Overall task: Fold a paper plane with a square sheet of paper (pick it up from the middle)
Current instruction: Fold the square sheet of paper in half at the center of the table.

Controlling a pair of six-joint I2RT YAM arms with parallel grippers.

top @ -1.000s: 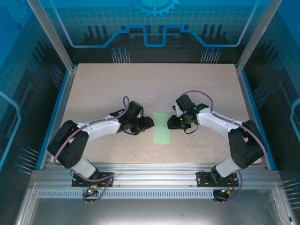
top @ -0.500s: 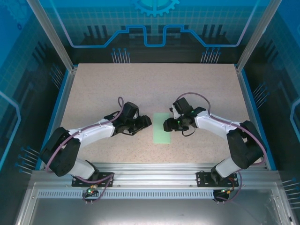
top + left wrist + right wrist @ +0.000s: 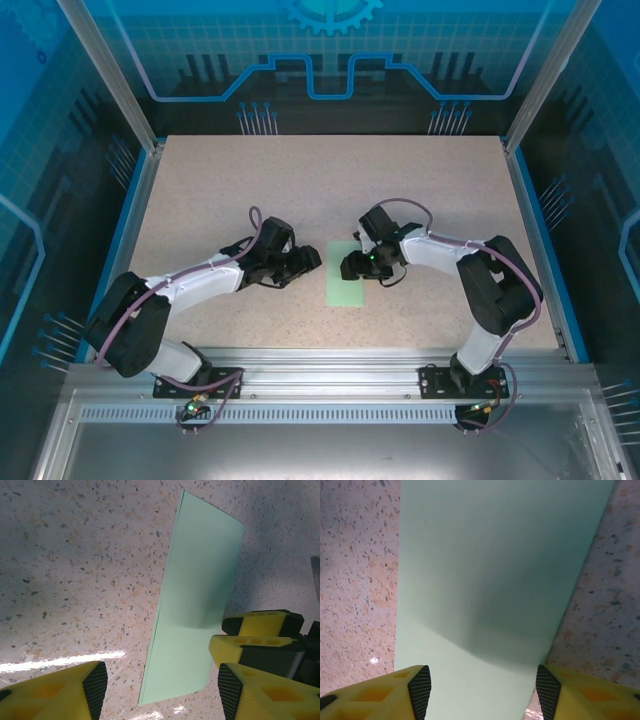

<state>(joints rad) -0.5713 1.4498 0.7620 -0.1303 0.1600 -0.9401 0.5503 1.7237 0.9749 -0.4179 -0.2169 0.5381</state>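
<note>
The square sheet of paper (image 3: 343, 290) lies flat on the table as a narrow pale mint-green strip, folded in half lengthwise, with its doubled edge along the left side in the left wrist view (image 3: 195, 600). It has no paper plane shape. My left gripper (image 3: 312, 260) is open just left of the strip, its pads either side of the strip's near end (image 3: 162, 692). My right gripper (image 3: 348, 268) is open low over the strip's upper half, its fingers straddling the paper's width (image 3: 483, 692) with nothing pinched. Its yellow fingers (image 3: 260, 627) show at the strip's right edge.
The speckled beige table (image 3: 300, 180) has blue side rails and a transparent blue enclosure around it. An aluminium frame runs along the near edge by the arm bases. Both arms reach inward toward the table's middle, their grippers close together.
My right gripper has slid left onto the strip and opened wider. The left arm's elbow has dropped outward; its gripper has hardly shifted. The paper has stayed put.
</note>
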